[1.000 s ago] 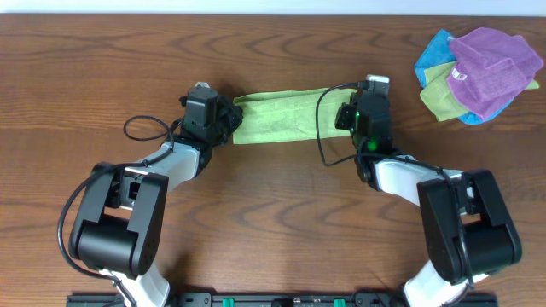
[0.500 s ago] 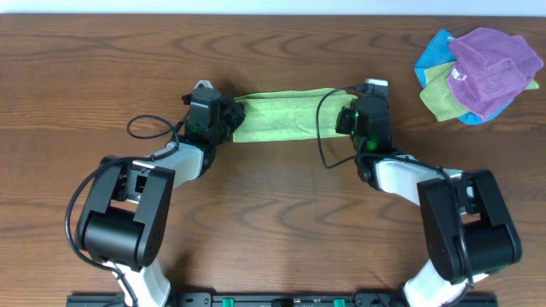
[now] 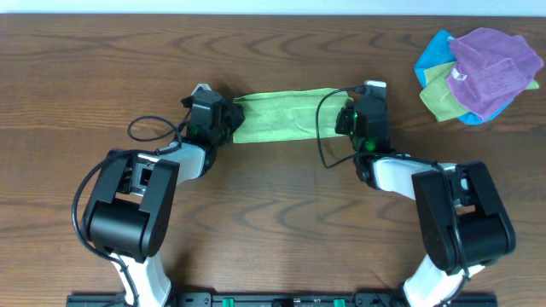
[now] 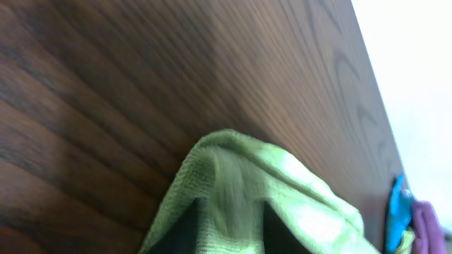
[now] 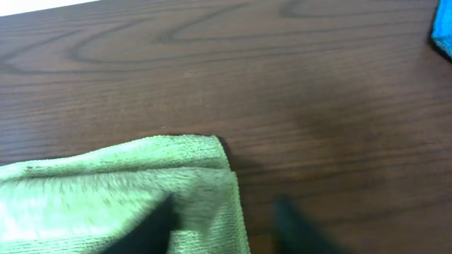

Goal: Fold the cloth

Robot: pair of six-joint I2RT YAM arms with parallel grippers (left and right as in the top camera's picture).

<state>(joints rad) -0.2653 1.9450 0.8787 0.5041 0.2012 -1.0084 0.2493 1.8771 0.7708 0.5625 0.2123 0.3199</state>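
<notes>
**Asker:** Where is the cloth?

**Describer:** The cloth (image 3: 281,116), a lime-green towel, lies flat on the brown wooden surface (image 3: 273,222). It forms a long narrow band. The right wrist view shows stacked layers at its corner, so I judge it is already doubled lengthwise.

**Asker:** And the two hands?

**Describer:** There is one at each short end of the cloth. The left hand (image 3: 223,122) sits low over the cloth's left end. Its jaws are parted, with green fabric lying loose between them and not pinched. The right hand (image 3: 351,115) sits over the cloth's right end. Its jaws are also parted and straddle the corner and a strip of bare wood. Neither hand is gripping anything.

**Asker:** Why are they placed like that?

**Describer:** This is my reading. Working from both ends keeps the band straight and its edges lined up. Parted jaws this low suggest the layer is laid down, not being carried. A further fold would probably bring one short end over to the other.

**Asker:** How many things are there?

**Describer:** There is one cloth being worked on, and two arms with one hand each. There is also one heap of spare cloths (image 3: 478,72), well apart from the cloth and beyond its right end. Purple lies on top, with blue and another green beneath. That makes at least three, but I cannot tell the exact number.
</notes>
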